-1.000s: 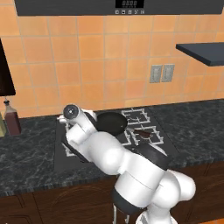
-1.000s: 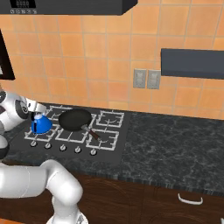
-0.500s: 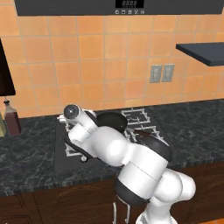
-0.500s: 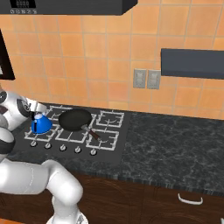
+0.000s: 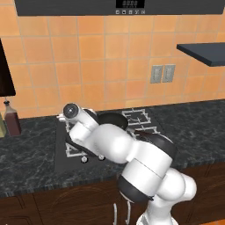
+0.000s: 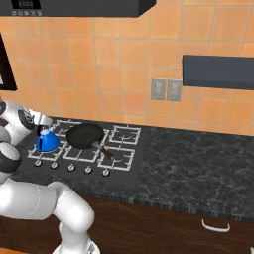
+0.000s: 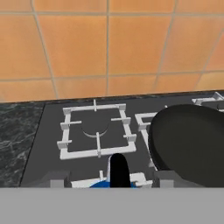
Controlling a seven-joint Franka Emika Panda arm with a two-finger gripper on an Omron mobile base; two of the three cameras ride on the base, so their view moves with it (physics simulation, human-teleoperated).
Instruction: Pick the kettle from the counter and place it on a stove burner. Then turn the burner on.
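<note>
The small bright-blue cone-shaped kettle (image 6: 47,142) sits on the front-left wire-grate stove burner (image 6: 45,152) of the black glass cooktop (image 6: 124,166). The two-finger gripper (image 7: 118,177) hangs just above its black arched handle (image 7: 119,169); whether its jaws grip cannot be told. A black round frying pan (image 6: 85,135) sits beside the kettle.

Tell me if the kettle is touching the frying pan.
Apart. In the right base view, the kettle sits on the front-left burner grate and a strip of grate shows between its blue body and the frying pan.

Orange tiled wall (image 6: 109,59), probably matte
</note>
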